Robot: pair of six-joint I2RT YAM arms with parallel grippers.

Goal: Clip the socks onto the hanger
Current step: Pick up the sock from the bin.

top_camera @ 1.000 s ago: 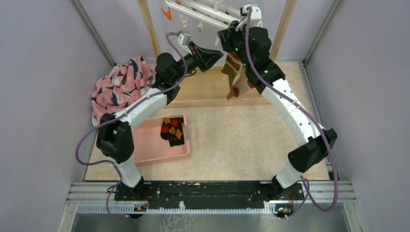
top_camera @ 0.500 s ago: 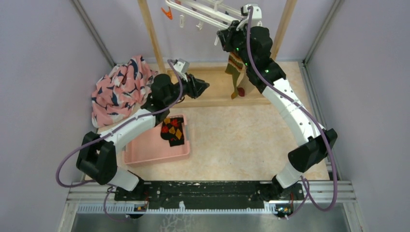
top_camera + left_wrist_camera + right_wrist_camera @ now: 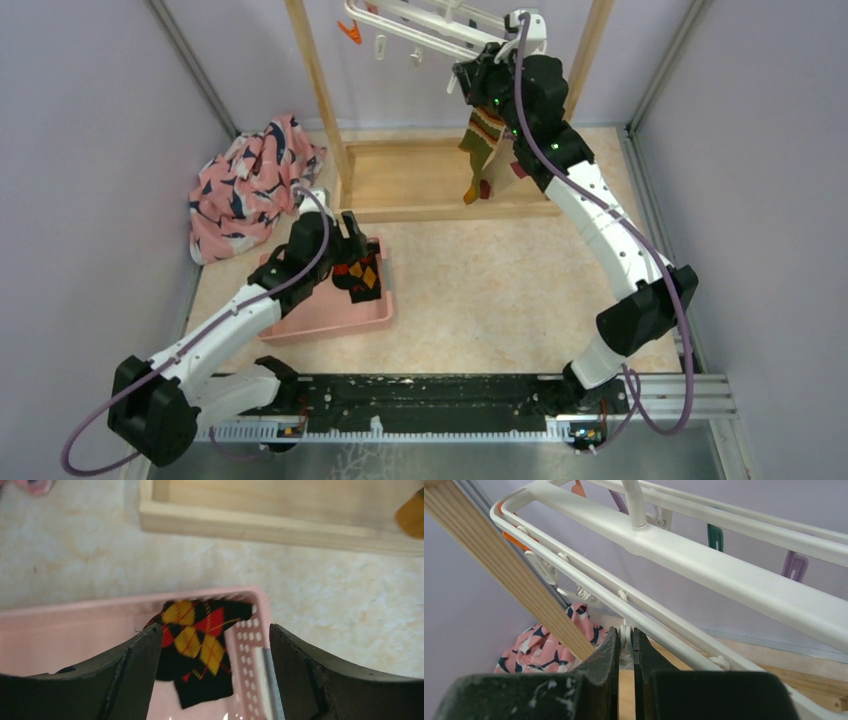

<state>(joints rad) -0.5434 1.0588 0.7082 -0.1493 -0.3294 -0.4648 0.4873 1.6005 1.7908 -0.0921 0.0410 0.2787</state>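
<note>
The white hanger (image 3: 420,25) hangs high at the back, its frame (image 3: 704,565) filling the right wrist view. My right gripper (image 3: 470,75) is up at it, shut (image 3: 625,634) on a small white clip (image 3: 625,628). An olive striped sock (image 3: 482,135) dangles just below that gripper; its top end is hidden. A black-red-yellow argyle sock (image 3: 362,275) lies in the pink tray (image 3: 320,310). My left gripper (image 3: 350,248) hovers over it, open; in the left wrist view the argyle sock (image 3: 200,640) shows between the wide-apart jaws (image 3: 215,630), untouched.
A pink patterned cloth (image 3: 250,185) is heaped at the left wall. The wooden rack has tall posts (image 3: 318,90) and a flat base (image 3: 420,180) behind the tray. Orange (image 3: 346,32), teal (image 3: 714,536) and purple (image 3: 794,566) clips hang from the hanger.
My left arm swung down from beside the hanger to the pink tray and its jaws opened wide. The right gripper stayed on the clip; the striped sock still hangs there.
</note>
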